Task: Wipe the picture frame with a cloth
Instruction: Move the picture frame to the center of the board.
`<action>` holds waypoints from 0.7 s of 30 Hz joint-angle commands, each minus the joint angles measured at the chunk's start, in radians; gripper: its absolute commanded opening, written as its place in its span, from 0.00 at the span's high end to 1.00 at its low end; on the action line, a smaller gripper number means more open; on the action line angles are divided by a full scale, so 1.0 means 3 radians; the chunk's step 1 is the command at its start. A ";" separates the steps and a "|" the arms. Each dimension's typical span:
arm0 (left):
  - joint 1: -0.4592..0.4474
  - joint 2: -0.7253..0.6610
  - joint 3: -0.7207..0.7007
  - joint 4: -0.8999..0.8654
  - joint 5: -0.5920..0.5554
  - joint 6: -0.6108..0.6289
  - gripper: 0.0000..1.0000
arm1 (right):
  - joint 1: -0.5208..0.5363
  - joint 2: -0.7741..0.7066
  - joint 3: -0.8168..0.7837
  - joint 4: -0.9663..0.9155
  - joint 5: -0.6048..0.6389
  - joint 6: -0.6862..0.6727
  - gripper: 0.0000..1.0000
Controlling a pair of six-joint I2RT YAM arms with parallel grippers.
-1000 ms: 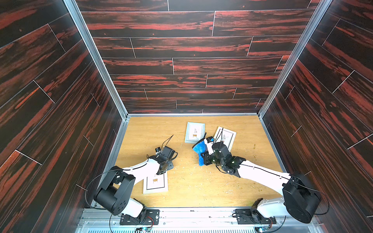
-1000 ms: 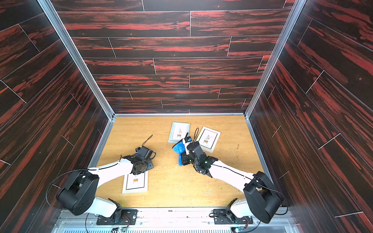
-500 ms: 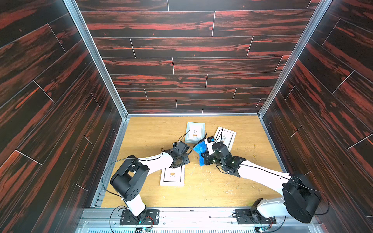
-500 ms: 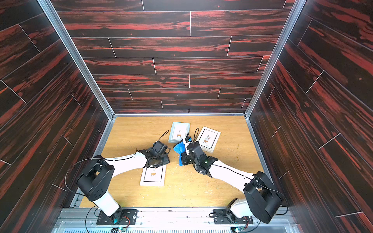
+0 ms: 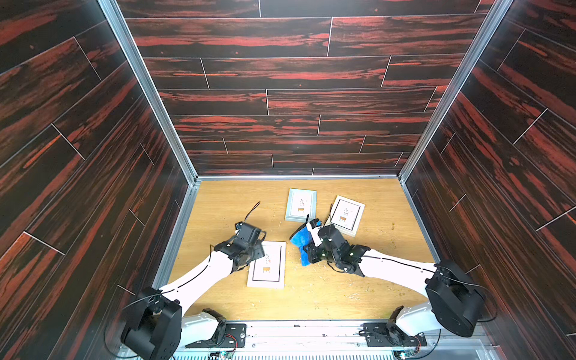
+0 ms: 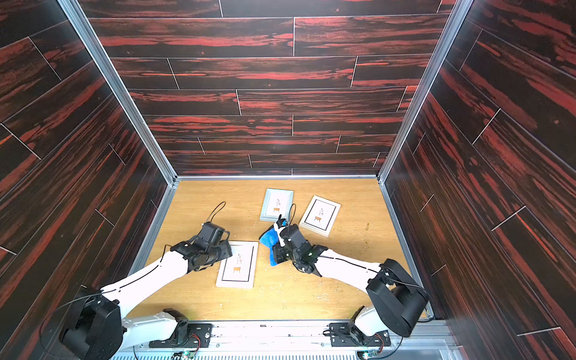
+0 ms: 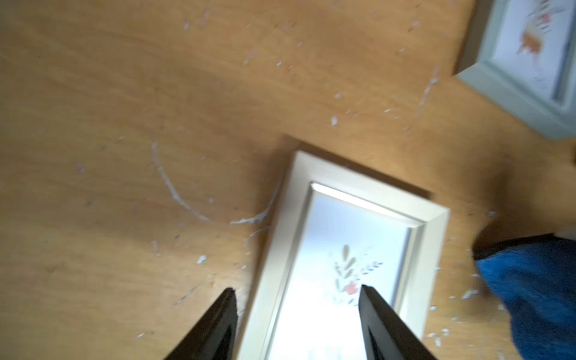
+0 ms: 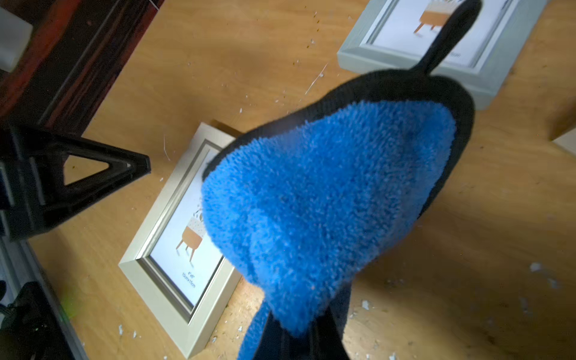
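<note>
"Three frames on the tabletop [image 5: 311, 299]. Which one sits between the arms?"
"The cream frame [image 5: 267, 265], lying flat. The grey frame [image 5: 300, 204] and the white frame [image 5: 346, 215] lie beyond it, further back."
"The left pincer [image 7: 297, 288]?"
"Spread wide with nothing in it. One finger is over the cream frame's glass, the other outside its long edge. Whether either touches, I cannot tell."
"And the cloth [image 5: 298, 242]?"
"Bunched up and hanging from the right pincer [image 8: 299, 339], which is clamped tight on it. It hangs just beside the cream frame's far corner, on the right arm's side."
</note>
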 commanded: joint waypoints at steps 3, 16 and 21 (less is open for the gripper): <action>0.0166 -0.0174 -0.0263 0.0105 0.0186 0.0196 0.36 | 0.0264 0.0194 0.0340 -0.0127 0.0072 0.0103 1.00; 0.0203 0.0407 -0.0393 0.0586 0.0752 0.0219 0.58 | 0.0564 0.0929 0.1061 -0.0771 0.0460 0.0247 1.00; 0.0182 0.0531 -0.0465 0.0947 0.0989 0.0116 0.65 | 0.0525 0.1111 0.1236 -0.1144 0.0690 0.0356 1.00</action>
